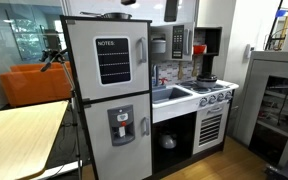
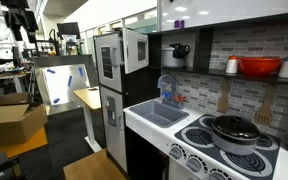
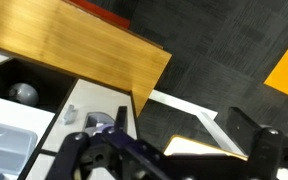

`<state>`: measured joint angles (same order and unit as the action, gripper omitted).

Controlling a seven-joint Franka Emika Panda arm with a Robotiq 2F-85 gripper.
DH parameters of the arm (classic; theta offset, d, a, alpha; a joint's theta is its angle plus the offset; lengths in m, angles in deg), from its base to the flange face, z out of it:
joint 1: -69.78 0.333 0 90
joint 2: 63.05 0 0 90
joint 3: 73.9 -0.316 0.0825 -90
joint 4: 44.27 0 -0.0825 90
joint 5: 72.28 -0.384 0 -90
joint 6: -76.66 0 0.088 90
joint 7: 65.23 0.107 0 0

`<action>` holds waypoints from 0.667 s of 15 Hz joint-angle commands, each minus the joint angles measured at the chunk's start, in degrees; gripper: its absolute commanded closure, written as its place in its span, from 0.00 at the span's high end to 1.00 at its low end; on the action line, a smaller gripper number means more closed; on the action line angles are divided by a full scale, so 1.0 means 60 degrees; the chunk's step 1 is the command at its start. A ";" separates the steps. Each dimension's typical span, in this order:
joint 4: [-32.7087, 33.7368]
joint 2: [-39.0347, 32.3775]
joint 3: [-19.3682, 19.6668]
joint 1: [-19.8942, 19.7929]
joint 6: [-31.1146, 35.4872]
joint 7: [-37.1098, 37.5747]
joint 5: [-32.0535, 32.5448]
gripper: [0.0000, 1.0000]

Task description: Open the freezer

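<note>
Gripper (image 3: 169, 160) linkages, dark and blurred, fill the bottom of the wrist view, the fingers (image 3: 84, 150) standing wide apart, released, with nothing between them. Beyond them that camera looks down on a corner of the wooden desk (image 3: 74, 45) and dark carpet (image 3: 224, 50).

In an exterior view a lidded pot (image 2: 234, 130) sits on the toy stove (image 2: 219, 150) in the foreground. Behind it come the sink (image 2: 156, 115) and the microwave (image 2: 134, 50). Past them stands the freezer (image 2: 106, 60), seen obliquely, its front turned toward the picture's left, where the desk (image 2: 87, 97) stands. A red bowl (image 2: 259, 67) on the shelf over the stove shows from this angle.

In an exterior view the door shows nearly square-on. The freezer (image 1: 106, 58) is the upper compartment of the upright toy fridge, its long axis vertical, its door facing the camera and lying flush and shut. A black "NOTES" chalkboard panel (image 1: 111, 62) sits on the door. The grey handle (image 1: 140, 50) runs vertically along the edge nearer the microwave (image 1: 174, 42). Directly below is the dispenser door (image 1: 122, 135). The desk (image 1: 19, 130) stands just beside the fridge on the side away from the sink (image 1: 169, 95). An orange sofa (image 1: 34, 85) sits farthest back. The wrist view gives no clear sight of door or handle.
</note>
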<state>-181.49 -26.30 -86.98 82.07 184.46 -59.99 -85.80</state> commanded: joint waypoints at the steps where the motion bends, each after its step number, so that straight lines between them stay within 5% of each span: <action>1: -0.0050 -0.0344 -0.0925 -0.0367 0.1727 0.1120 0.1077 1.00; 6: 0.0101 -0.1320 -0.2392 -0.1107 0.3889 0.3815 0.3779 1.00; 10: 0.0385 -0.1974 -0.3547 -0.2226 0.4411 0.6478 0.6732 1.00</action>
<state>-181.27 -35.81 -103.72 74.01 209.83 -29.66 -55.13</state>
